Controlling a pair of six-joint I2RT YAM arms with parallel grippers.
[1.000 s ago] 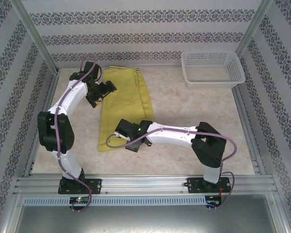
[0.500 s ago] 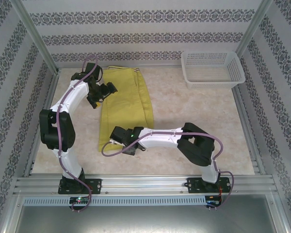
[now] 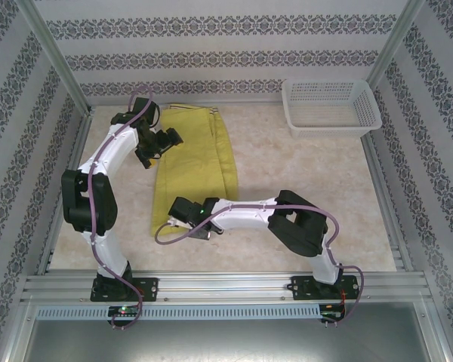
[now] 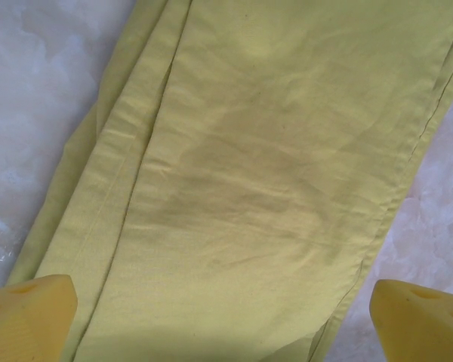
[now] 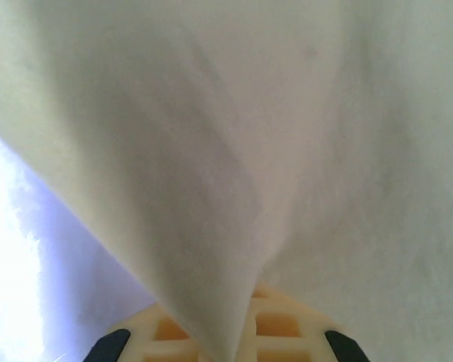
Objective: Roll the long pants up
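White mesh basket (image 3: 331,105) at the far right corner of the beige table (image 3: 302,173)

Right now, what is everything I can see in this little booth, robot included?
long pants: one, yellow-green, lying lengthwise on the table, left of centre.
basket: one, white mesh, far right corner of the table.
table: one, pale marbled beige, under everything.
walls: three, white with dark patterned stripes, around the table.
frame rail: one, silver metal, along the near edge.
left gripper: one, black, open above the pants' far part.
right gripper: one, black, shut on the pants' near end.
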